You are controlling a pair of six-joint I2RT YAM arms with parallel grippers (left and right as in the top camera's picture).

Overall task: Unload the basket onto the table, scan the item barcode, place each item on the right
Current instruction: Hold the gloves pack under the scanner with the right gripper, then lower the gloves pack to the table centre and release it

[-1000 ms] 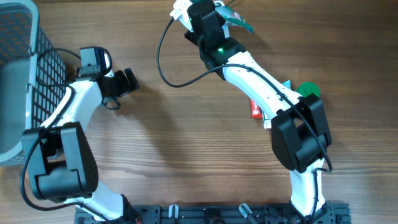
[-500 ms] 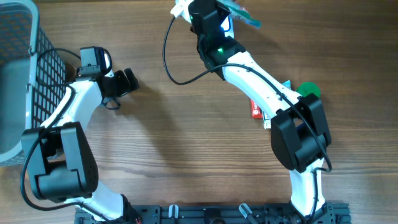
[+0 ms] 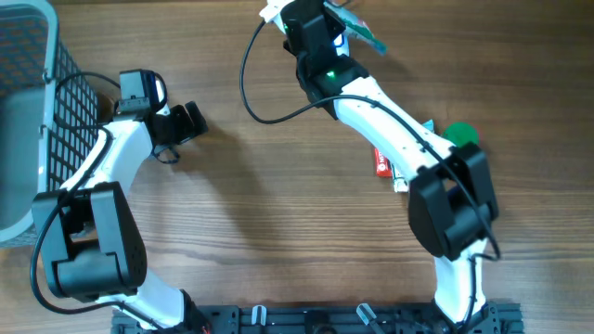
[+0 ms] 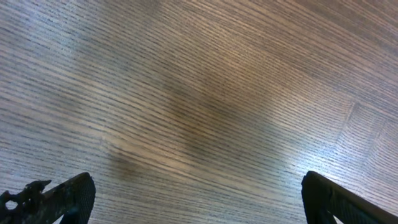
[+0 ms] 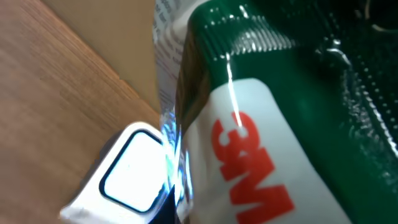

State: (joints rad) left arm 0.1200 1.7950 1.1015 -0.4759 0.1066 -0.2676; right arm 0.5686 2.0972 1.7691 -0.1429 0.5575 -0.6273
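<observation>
Right gripper (image 3: 335, 20) clamped on a glossy green plastic packet with red 3M lettering (image 5: 249, 143), held at the scanner.
The packet's edge sits just beside the small white box scanner with a blue-lit window (image 5: 127, 182). Well left of the scanner, the left gripper (image 3: 190, 121) hangs over the wooden table (image 4: 199, 93), jaws spread wide, holding nothing.

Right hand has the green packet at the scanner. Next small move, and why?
Probably release the packet from the right hand: only its logo side and edge show beside the lit window, no barcode visible.
</observation>
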